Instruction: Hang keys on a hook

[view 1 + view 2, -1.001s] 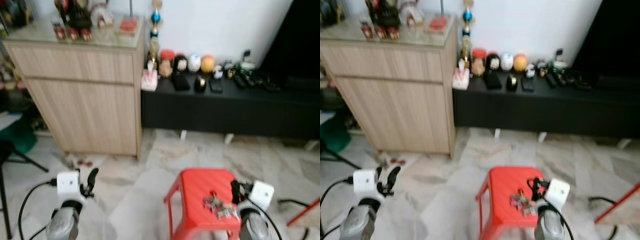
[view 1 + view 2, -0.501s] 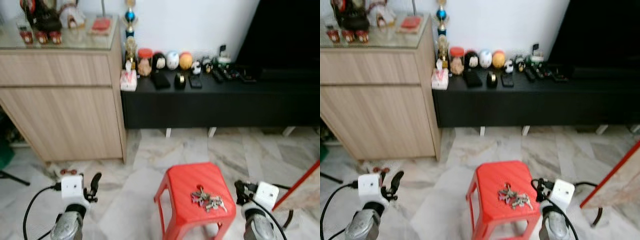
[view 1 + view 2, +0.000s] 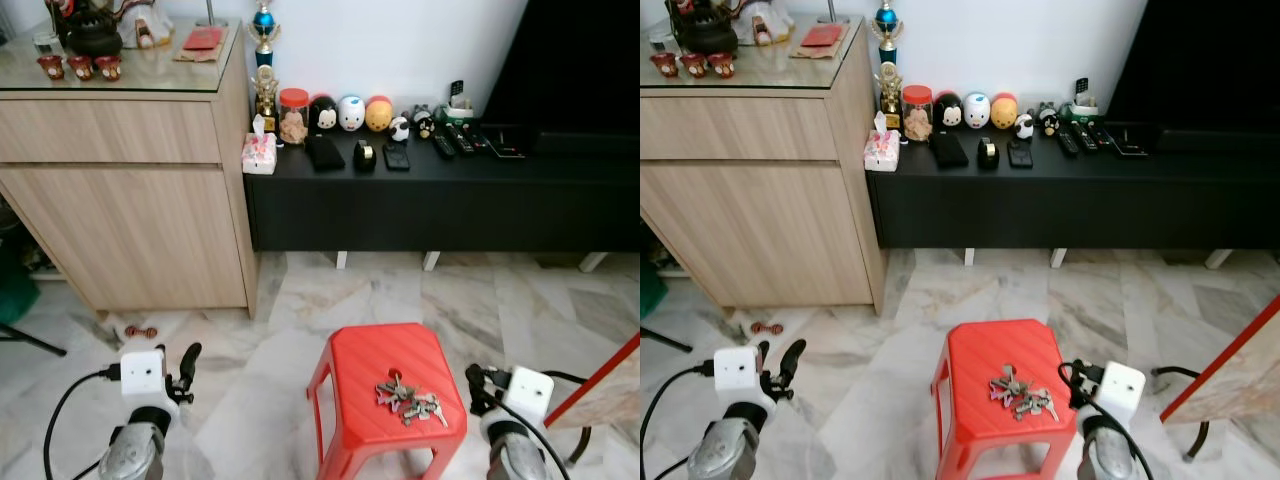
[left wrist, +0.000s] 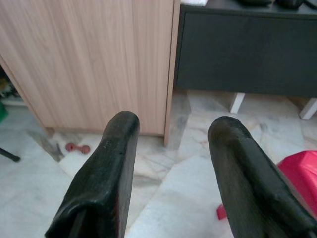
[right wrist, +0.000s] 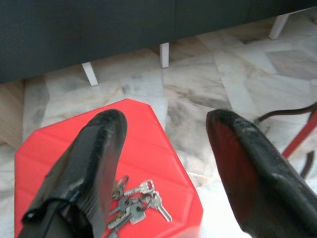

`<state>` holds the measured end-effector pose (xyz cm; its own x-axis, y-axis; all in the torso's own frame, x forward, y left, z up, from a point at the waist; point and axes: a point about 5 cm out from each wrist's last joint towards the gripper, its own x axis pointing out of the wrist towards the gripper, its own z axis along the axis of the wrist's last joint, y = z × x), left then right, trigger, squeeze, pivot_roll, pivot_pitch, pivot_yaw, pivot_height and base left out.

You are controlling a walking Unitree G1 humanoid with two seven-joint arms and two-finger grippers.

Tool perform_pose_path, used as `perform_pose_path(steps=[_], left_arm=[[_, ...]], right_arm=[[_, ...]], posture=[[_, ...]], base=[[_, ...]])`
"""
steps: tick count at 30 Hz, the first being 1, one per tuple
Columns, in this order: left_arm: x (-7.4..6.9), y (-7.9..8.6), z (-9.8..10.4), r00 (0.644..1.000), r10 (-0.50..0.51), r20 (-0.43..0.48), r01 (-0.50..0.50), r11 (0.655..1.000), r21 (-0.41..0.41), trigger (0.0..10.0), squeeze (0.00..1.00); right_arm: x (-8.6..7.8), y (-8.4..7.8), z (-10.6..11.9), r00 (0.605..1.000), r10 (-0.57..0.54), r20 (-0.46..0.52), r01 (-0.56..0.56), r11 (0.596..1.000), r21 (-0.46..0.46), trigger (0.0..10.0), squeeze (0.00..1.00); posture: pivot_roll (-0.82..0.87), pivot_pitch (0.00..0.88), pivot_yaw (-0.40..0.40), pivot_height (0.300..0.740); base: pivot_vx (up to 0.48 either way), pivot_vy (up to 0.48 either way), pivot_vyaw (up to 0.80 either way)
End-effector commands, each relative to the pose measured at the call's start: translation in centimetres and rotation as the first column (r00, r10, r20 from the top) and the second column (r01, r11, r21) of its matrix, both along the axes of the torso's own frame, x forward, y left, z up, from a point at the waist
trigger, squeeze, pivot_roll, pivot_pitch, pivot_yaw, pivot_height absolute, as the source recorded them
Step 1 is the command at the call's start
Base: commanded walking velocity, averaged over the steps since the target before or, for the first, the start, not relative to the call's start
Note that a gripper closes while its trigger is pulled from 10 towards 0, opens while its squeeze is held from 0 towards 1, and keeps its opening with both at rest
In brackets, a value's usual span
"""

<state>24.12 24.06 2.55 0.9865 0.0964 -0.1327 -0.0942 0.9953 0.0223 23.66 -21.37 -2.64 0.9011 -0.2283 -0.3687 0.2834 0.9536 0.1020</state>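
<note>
Now squared up to red stool, bunch of keys unblurred beside right gripper, fingers apart; left gripper likewise spread, ready for pickup

The stool stands on the floor between the two sets of jaws, nearer the right gripper, whose jaws stand apart just beside the stool's right edge. The keys lie on the stool's top, toward the right jaws. The left gripper, jaws apart, hangs well left of the stool. Ahead of both jaws, the low desk stands against the wall, the cabinet touching its left end. Small figurines line the desk's back.
</note>
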Motion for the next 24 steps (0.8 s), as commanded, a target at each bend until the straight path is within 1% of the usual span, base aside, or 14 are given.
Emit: perform_pose_path(steps=[1, 15, 18, 20, 22, 23, 24], left_arm=[[-0.1, -0.3, -0.3, 1.000, -0.010, -0.016, 0.010, 1.000, 0.001, 10.0, 0.00], [-0.2, 0.0, -0.4, 1.000, 0.000, -0.029, 0.000, 1.000, 0.000, 10.0, 0.00], [-0.1, 0.1, -0.8, 0.999, 0.003, -0.045, -0.003, 1.000, -0.002, 10.0, 0.00], [-0.3, 0.4, -1.7, 0.995, 0.012, -0.099, -0.013, 1.000, -0.004, 10.0, 0.00], [-0.5, 0.3, -2.6, 0.988, 0.010, -0.151, -0.013, 1.000, -0.016, 10.0, 0.00], [-0.8, 0.2, -3.5, 0.978, 0.000, -0.208, -0.003, 1.000, -0.013, 10.0, 0.00], [-1.0, 0.1, -4.0, 0.971, -0.002, -0.238, -0.001, 1.000, -0.011, 10.0, 0.00]], right_arm=[[-0.1, -0.5, 0.2, 1.000, -0.006, 0.012, 0.007, 1.000, -0.014, 10.0, 0.00], [-0.2, 0.0, 0.1, 1.000, 0.027, 0.013, -0.027, 1.000, -0.013, 10.0, 0.00], [-0.1, 0.2, 0.2, 0.999, 0.034, 0.019, -0.034, 0.999, -0.016, 10.0, 0.00], [0.1, 0.4, 0.4, 0.999, 0.039, 0.034, -0.039, 0.999, -0.020, 10.0, 0.00], [0.3, 0.5, 0.6, 0.998, 0.044, 0.050, -0.043, 0.999, -0.019, 10.0, 0.00], [0.5, 0.7, 0.9, 0.997, 0.047, 0.065, -0.046, 0.999, -0.020, 10.0, 0.00], [0.6, 0.8, 1.0, 0.996, 0.049, 0.074, -0.047, 0.999, -0.020, 10.0, 0.00]], posture=[[0.14, 0.000, -0.050, 0.740], [0.14, 0.000, -0.045, 0.740], [0.14, 0.000, -0.045, 0.740], [0.14, 0.000, -0.044, 0.740], [0.14, 0.000, -0.042, 0.740], [0.15, 0.000, -0.040, 0.740], [0.15, 0.000, -0.038, 0.740]], base=[[0.000, 0.000, 0.00], [0.000, 0.000, 0.00], [0.000, 0.000, 0.00], [0.000, 0.000, 0.00], [0.000, 0.000, 0.00], [0.000, 0.000, 0.00], [0.000, 0.000, 0.00]])
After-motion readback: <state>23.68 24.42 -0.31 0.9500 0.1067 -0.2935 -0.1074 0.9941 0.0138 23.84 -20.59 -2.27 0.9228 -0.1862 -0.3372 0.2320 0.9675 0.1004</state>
